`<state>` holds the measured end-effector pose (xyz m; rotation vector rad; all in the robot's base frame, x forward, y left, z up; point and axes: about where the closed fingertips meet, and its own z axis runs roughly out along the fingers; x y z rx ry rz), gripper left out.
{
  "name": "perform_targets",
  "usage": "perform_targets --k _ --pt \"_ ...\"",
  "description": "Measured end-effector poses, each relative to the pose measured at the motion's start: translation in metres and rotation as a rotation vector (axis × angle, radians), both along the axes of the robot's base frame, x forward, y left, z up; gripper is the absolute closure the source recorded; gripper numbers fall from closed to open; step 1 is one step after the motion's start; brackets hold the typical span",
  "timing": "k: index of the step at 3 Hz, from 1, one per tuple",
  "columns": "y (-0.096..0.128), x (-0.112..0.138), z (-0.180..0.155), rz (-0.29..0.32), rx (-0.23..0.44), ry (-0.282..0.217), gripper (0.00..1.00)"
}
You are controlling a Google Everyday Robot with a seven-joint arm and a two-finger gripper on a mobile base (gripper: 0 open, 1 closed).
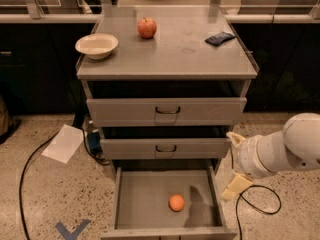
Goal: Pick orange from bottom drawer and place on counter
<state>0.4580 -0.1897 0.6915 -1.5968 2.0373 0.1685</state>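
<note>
The orange lies on the grey floor of the open bottom drawer, right of its middle and toward the front. The two upper drawers are pushed in. The counter is the grey cabinet top above them. My gripper is at the end of the white arm, to the right of the cabinet, level with the middle drawer and the bottom drawer's back. It is outside the drawer's right wall, above and to the right of the orange. Its cream fingers stand apart and hold nothing.
On the counter stand a red apple, a white bowl and a dark blue packet. A sheet of paper lies on the floor at left. Black cables run on both sides. A blue tape mark is on the floor at front left.
</note>
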Motion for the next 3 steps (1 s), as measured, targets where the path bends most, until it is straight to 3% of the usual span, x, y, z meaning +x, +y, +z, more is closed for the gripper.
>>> perform_targets --k 1,2,3 --pt "-0.008 0.016 -0.040 -0.023 -0.030 -0.028 0.00" --pt "-0.014 0.029 -0.085 -0.068 -0.025 -0.002 0.00" --pt "-0.011 0.027 -0.093 -0.068 -0.015 0.008 0.00"
